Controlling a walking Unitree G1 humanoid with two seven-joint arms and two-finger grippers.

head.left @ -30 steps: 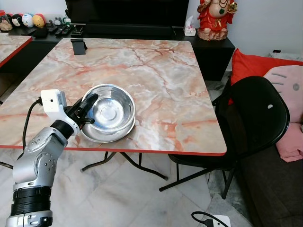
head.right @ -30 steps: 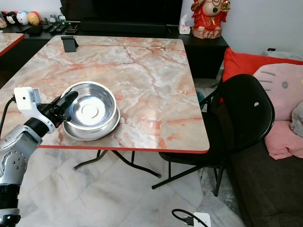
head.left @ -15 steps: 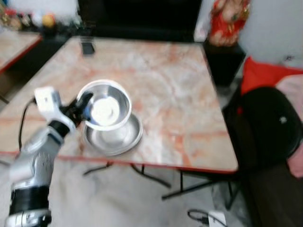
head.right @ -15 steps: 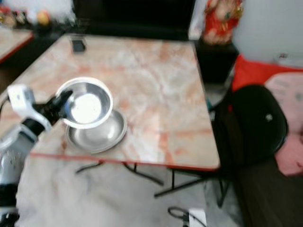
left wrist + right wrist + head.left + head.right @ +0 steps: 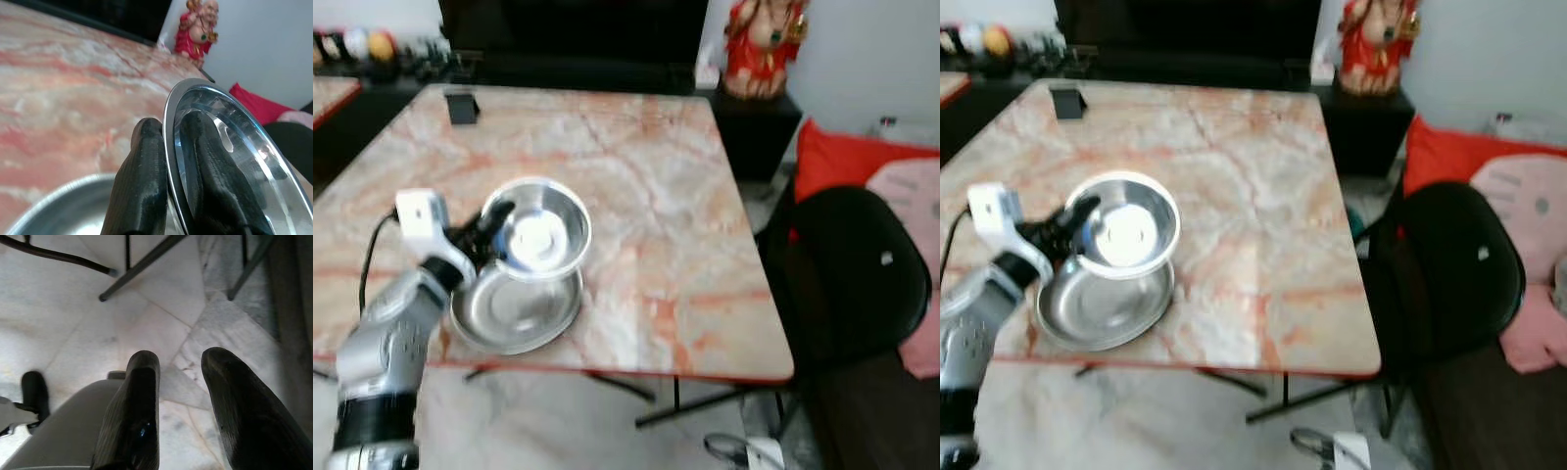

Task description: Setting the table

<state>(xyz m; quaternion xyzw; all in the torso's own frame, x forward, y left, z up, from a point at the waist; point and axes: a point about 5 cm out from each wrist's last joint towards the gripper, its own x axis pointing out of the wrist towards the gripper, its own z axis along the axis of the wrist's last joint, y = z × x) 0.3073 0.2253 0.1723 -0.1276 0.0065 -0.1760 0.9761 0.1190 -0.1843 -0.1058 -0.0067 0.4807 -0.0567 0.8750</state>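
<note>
Left gripper [image 5: 492, 235] pinches upper bowl [image 5: 540, 233] by its rim above lower bowl [image 5: 514, 311], right gripper [image 5: 181, 396] hangs spread and empty; thin-edge grip probably slips if tilted.

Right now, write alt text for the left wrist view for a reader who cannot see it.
The left end effector grips a steel bowl by its rim, one black finger outside and one inside. Below it lies a steel plate on a marble table. A red figurine stands beyond the table, against a white wall.
</note>
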